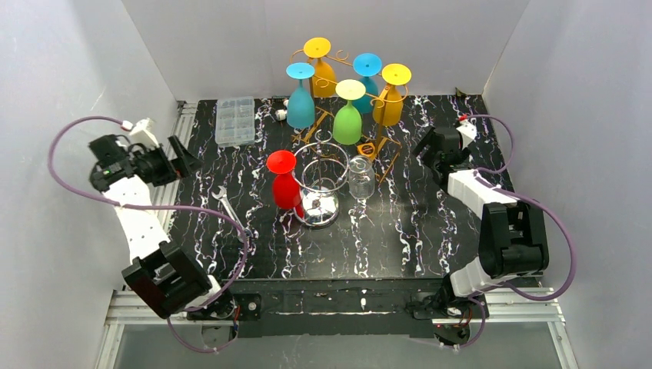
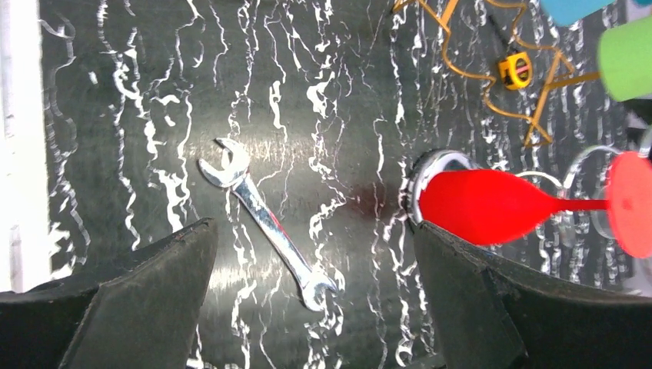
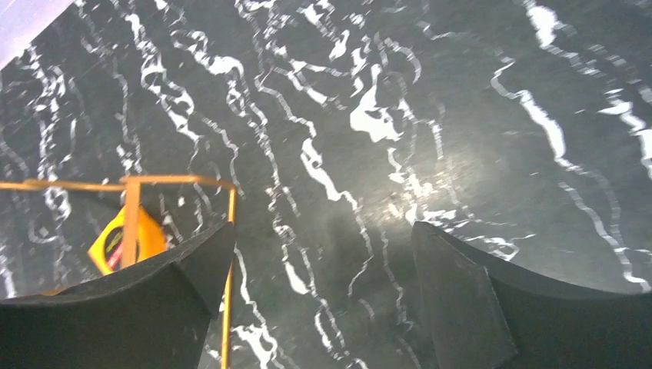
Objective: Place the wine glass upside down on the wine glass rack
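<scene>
The clear wine glass point(image 1: 360, 177) stood at the right side of the chrome rack point(image 1: 317, 209), its long axis upright. It was opposite the red glass point(image 1: 285, 184), which hung foot-up on the rack's left side. Being transparent, it was hard to read from above, and I could not tell whether it was hooked in the rack's ring or only touching it. The right gripper point(image 1: 424, 147) was the nearer one, to the right of the rack and a little farther back. Its jaws were spread wide over bare table, so the glass lay to its left. The left gripper point(image 1: 183, 158) hung well off to the rack's left, likewise wide open and empty, with a wrench point(image 1: 228, 208) lying between it and the rack.
</scene>
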You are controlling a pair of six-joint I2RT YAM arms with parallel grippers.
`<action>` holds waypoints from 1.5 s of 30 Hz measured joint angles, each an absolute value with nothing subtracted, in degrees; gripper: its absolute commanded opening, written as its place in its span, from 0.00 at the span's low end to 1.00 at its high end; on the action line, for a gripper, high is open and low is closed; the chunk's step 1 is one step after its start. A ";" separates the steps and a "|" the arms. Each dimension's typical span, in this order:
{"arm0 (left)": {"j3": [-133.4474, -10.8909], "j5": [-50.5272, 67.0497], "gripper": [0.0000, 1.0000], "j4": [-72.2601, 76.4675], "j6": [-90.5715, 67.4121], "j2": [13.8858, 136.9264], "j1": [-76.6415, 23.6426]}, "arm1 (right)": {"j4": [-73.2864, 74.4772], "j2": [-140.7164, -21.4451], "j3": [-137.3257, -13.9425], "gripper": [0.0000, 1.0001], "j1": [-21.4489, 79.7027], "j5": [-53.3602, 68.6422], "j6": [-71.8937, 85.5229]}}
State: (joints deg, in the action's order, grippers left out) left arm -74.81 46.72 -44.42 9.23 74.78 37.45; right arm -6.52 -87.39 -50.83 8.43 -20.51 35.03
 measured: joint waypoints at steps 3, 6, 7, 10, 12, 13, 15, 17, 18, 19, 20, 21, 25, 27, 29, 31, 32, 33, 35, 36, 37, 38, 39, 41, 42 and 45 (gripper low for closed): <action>-66.59 44.12 0.99 -35.03 7.44 74.52 32.51 | -6.87 -87.05 -50.70 0.98 8.29 -25.34 31.77; -58.89 42.87 0.99 -24.80 4.12 73.56 29.54 | -10.37 -86.83 -49.17 0.98 8.38 -28.34 28.16; -56.45 42.33 0.99 -20.97 2.85 73.14 29.02 | -10.96 -86.96 -48.69 0.98 8.45 -29.15 27.33; -51.90 40.27 0.99 -11.92 0.58 72.93 27.00 | -12.49 -87.99 -47.70 0.98 8.47 -31.11 25.17; -50.72 38.94 0.99 -6.83 -0.03 73.78 25.04 | -15.97 -88.09 -44.80 0.98 8.47 -31.92 23.33; -50.61 38.44 0.99 -4.82 -0.10 74.54 24.10 | -18.96 -87.81 -42.26 0.98 8.51 -32.36 22.17; -50.61 37.50 0.99 -1.13 -0.25 76.62 22.26 | -27.14 -86.48 -33.95 0.98 8.64 -32.82 19.14; -50.11 36.80 0.99 2.35 -0.82 78.74 20.95 | -31.18 -85.34 -28.53 0.98 8.64 -33.08 17.10; -49.10 36.49 0.99 4.84 -1.21 79.77 20.38 | -32.51 -85.19 -26.76 0.98 8.64 -33.32 16.03; -47.72 36.12 0.99 7.14 -1.56 80.49 20.05 | -33.54 -85.19 -26.02 0.98 8.64 -33.52 15.29; -46.06 35.68 0.99 9.47 -1.83 81.06 19.86 | -35.03 -85.19 -25.54 0.98 8.64 -33.71 14.57; -44.62 35.31 0.99 11.40 -2.07 81.36 19.70 | -36.51 -85.10 -25.39 0.98 8.64 -33.95 13.85; -38.74 33.85 0.99 19.46 -3.14 82.74 19.20 | -40.40 -84.34 -25.41 0.98 8.64 -33.69 8.73; -37.67 33.30 0.99 22.09 -3.86 83.53 18.98 | -40.82 -83.00 -25.06 0.98 8.64 -33.61 7.07; -37.21 32.71 0.99 24.34 -4.56 84.14 18.94 | -42.22 -81.82 -23.94 0.99 8.56 -33.54 6.07; -37.10 31.75 0.99 26.13 -5.21 84.31 18.90 | -44.18 -81.87 -22.26 0.98 8.36 -32.80 5.28; -37.10 31.70 0.99 26.44 -5.30 84.31 18.90 | -44.75 -82.00 -21.45 0.98 8.34 -32.51 4.95; -37.10 31.46 0.99 27.11 -5.65 84.31 18.90 | -45.60 -82.24 -20.49 0.98 8.32 -32.23 4.60; -36.88 30.92 0.99 28.10 -6.17 84.27 18.90 | -46.94 -82.91 -18.65 0.98 8.32 -31.88 4.05; -36.62 30.76 0.99 28.38 -6.31 84.16 18.90 | -47.42 -83.22 -18.11 0.98 8.32 -31.79 3.92; -36.10 30.41 0.99 28.64 -6.63 83.88 18.85 | -48.10 -83.55 -17.80 0.98 8.32 -31.81 3.84; -35.55 30.28 0.99 28.69 -7.01 83.55 18.76 | -48.73 -84.09 -17.74 0.98 8.32 -31.81 3.75; -34.96 30.13 0.99 28.75 -7.57 83.22 18.63 | -49.76 -84.68 -17.74 0.98 8.32 -31.77 3.62; -33.58 29.82 0.99 29.32 -8.45 82.87 18.00 | -52.03 -85.91 -17.69 0.98 8.32 -31.40 3.09; -32.56 29.15 0.99 29.93 -8.47 82.76 17.37 | -53.63 -86.61 -17.50 0.98 8.32 -31.07 2.72; -28.21 27.14 0.99 33.08 -7.51 82.70 14.87 | -57.10 -88.58 -16.56 0.98 8.32 -29.50 1.89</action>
